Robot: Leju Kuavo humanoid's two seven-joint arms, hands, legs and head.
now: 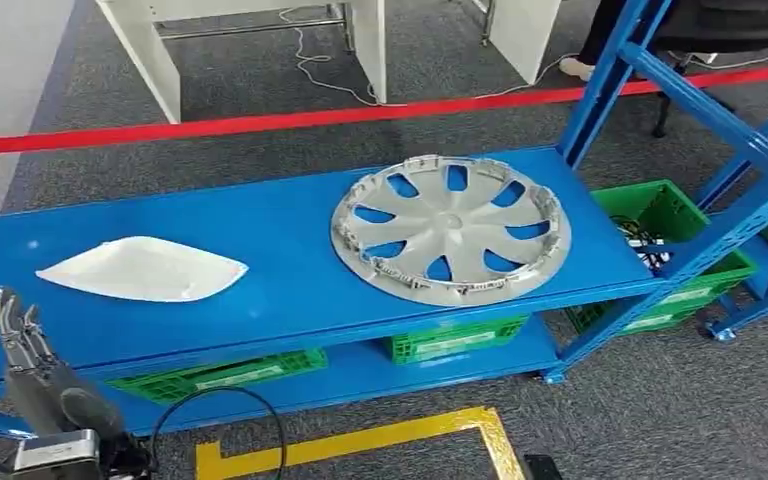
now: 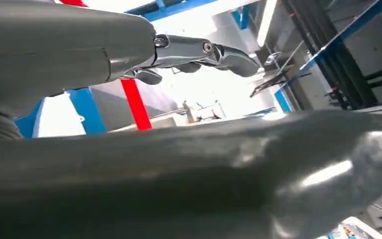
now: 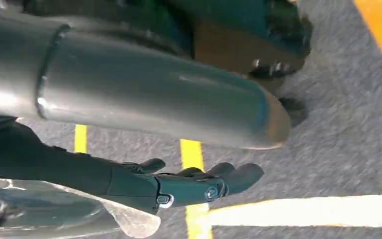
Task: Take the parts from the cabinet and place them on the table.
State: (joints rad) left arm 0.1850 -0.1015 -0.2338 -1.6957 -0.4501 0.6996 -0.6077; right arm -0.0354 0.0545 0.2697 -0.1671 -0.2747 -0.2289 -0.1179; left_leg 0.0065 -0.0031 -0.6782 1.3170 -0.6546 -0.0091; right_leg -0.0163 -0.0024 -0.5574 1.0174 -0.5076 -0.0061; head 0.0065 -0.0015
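A long blue shelf of the cabinet crosses the head view, and both parts lie on its top. The silver wheel cover (the larger part) lies flat toward the shelf's right end, close to the blue upright. The white curved panel lies flat toward the left end, well apart from the wheel cover. Green crates sit on the lower level and on the floor at the right. The left hand is raised in front of the shelf's left end, its fingers extended and spread, holding nothing. The right hand hangs over grey carpet with yellow floor tape, fingers loosely extended and empty.
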